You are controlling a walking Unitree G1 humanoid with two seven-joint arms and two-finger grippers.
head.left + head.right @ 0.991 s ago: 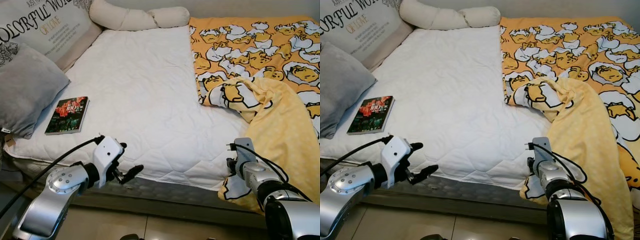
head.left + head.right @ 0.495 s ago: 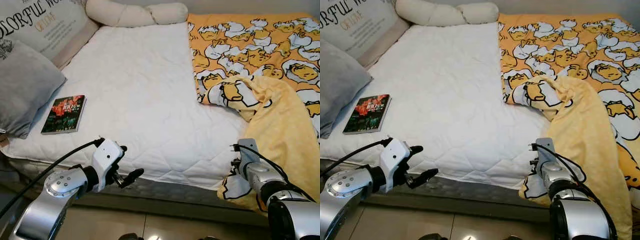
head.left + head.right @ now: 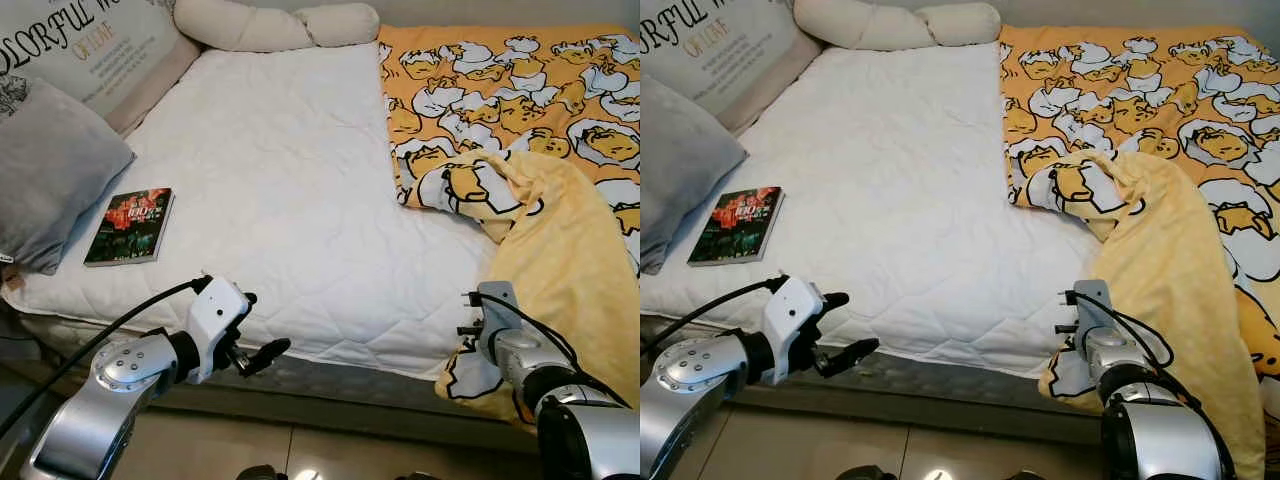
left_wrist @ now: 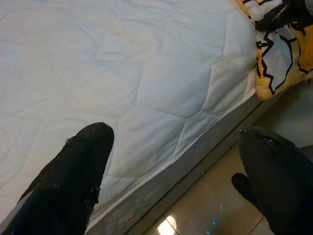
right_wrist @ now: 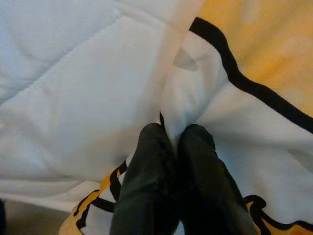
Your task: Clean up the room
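Note:
A yellow blanket [image 3: 560,230] printed with cartoon eggs covers the right side of the bed, one corner folded back and hanging over the front edge. My right gripper [image 5: 173,147] is shut on that hanging corner [image 3: 462,372] at the mattress edge. My left gripper [image 3: 255,330] stands open in front of the mattress edge, low at the left, holding nothing. A book [image 3: 130,212] with a dark red cover lies on the white mattress [image 3: 290,180] near the left edge.
A grey pillow [image 3: 50,170] and a lettered cushion [image 3: 90,50] lean at the head on the left, with a cream bolster [image 3: 270,25] along the far side. Tiled floor [image 3: 300,450] runs below the bed frame.
The camera has shifted slightly. Both grippers hold nearly the same places, the right one still pinching the blanket corner.

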